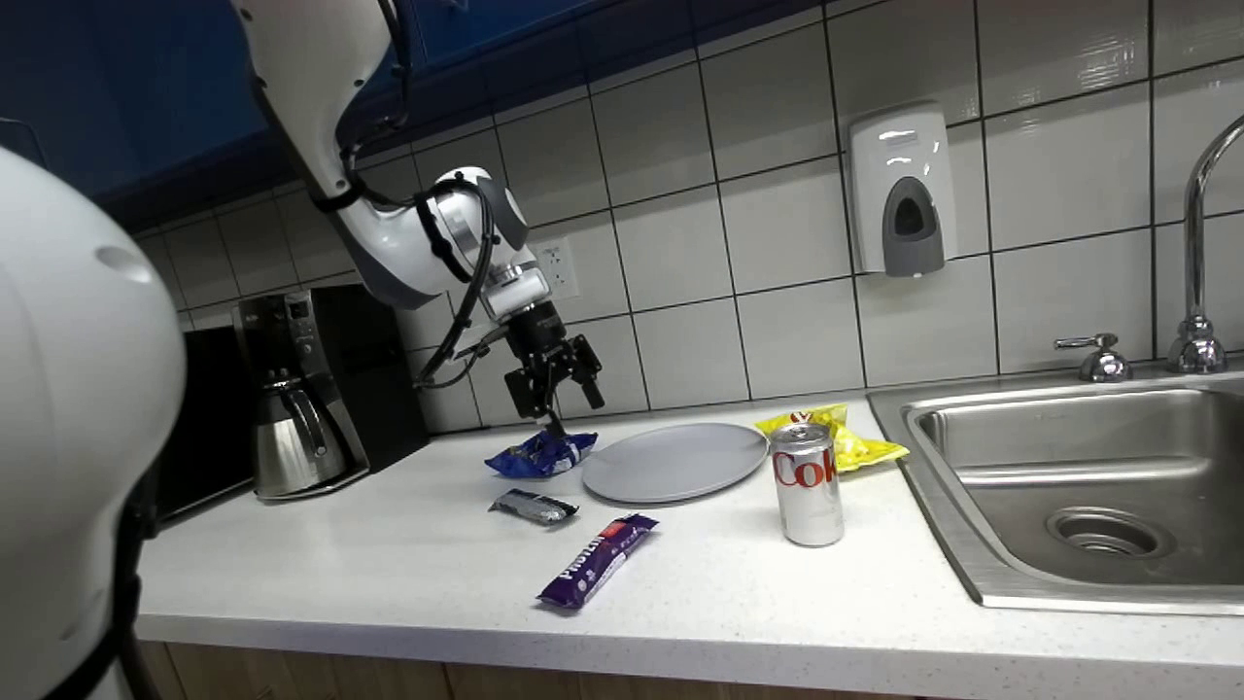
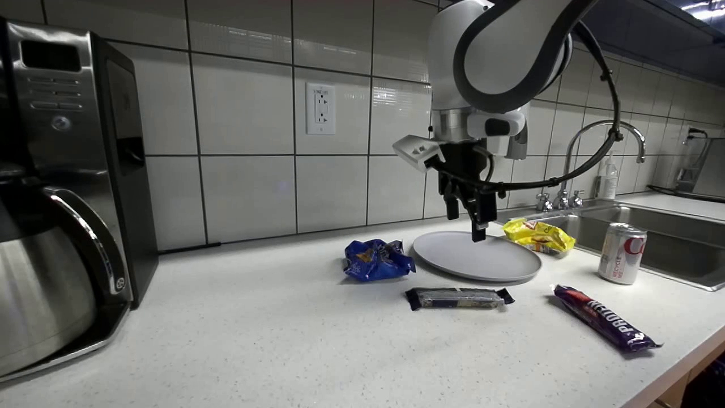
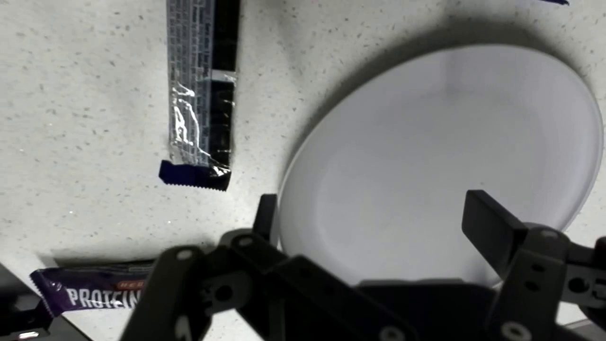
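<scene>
While the gripper [image 3: 371, 206] is hanging above the gray plate [image 2: 478, 258], its two fingers [image 3: 492, 232] are standing wide apart with only air between them. In the wrist view, one finger is showing right at the plate's rim and the other in front of its bare surface. On the speckled white counter [image 2: 255, 340], the plate is lying flat between a crumpled blue bag [image 2: 376, 262] and a yellow bag [image 2: 538, 235]. The blue bag is sitting just beside the plate; whether they are touching is not showing clearly. Near the plate, a wrapped silvery bar [image 2: 459, 298] is lying, while a purple protein bar [image 1: 598, 562] is resting closer to the counter's front edge. A Coke can [image 1: 809, 496] is standing upright near the yellow bag, which is lying just beside the steel sink [image 1: 1118, 596]. A chrome faucet [image 1: 1196, 253] is rising at the sink's back, a soap dispenser [image 1: 899, 151] is hanging on the tiled wall [image 1: 792, 335], and a coffee maker [image 2: 62, 102] holding a steel carafe [image 2: 45, 294] is standing well apart from the plate, past the blue bag
</scene>
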Controlling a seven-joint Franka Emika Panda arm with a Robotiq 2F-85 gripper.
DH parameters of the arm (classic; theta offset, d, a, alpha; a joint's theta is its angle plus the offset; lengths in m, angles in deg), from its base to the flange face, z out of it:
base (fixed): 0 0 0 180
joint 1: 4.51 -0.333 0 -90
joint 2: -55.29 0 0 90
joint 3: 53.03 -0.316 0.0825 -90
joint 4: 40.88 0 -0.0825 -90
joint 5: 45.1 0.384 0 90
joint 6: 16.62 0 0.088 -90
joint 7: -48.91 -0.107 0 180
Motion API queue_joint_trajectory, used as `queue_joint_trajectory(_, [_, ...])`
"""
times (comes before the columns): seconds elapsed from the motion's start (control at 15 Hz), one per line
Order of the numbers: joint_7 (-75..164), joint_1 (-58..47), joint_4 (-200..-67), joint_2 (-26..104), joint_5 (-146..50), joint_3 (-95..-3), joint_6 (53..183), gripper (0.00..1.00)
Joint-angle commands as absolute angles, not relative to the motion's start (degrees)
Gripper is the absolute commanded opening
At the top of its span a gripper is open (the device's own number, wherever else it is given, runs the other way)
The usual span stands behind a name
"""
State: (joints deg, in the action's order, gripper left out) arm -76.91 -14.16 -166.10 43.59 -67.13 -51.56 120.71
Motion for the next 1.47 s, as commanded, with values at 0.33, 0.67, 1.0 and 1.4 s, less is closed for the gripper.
queue_joint_trajectory(0.33, [-75.8,-15.0,-170.4,46.3,-66.4,-54.3,123.1,1.0])
queue_joint_trajectory(0.67, [-76.0,-15.8,-173.3,47.8,-66.1,-55.5,124.4,1.0])
queue_joint_trajectory(1.0, [-75.8,-15.8,-175.8,49.8,-66.5,-56.1,123.5,1.0])
queue_joint_trajectory(1.4, [-76.7,-15.7,-174.4,47.8,-67.1,-56.1,123.3,1.0])
